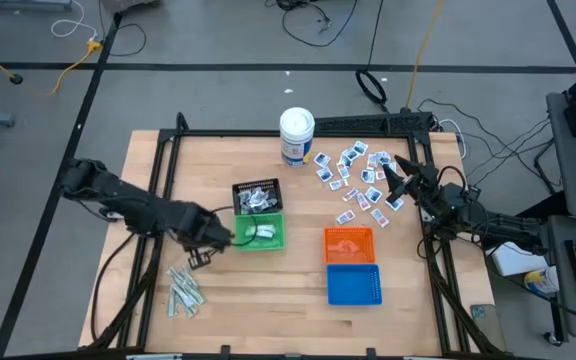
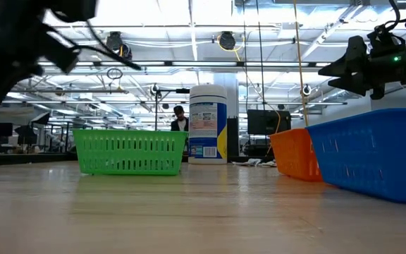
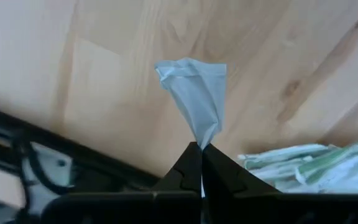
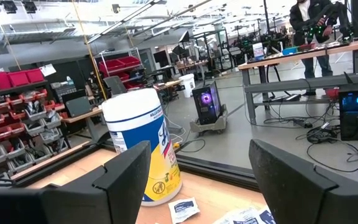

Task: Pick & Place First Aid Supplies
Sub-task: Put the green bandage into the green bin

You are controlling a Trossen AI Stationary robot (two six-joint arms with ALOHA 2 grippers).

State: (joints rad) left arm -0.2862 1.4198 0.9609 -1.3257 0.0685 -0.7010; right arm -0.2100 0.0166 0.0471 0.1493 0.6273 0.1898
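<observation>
My left gripper hangs over the bare wood left of the green basket, shut on one pale narrow strip packet. More strips lie in a pile on the table near it, also seen in the left wrist view. White square packets with blue print lie scattered at the far right. My right gripper waits open at the right edge beside them, pointing level toward the white canister. My left gripper pinches the strip packet by one narrow end between its two fingertips, coming from above and pointing steeply down. The packet sticks out beyond the fingertips, fanning wider toward its free end, lifted clear of the table.
A black basket with packets in it stands just beyond the green one. An orange basket and a blue basket stand right of centre. The canister stands at the far edge. A dark frame rail runs past the table's left side.
</observation>
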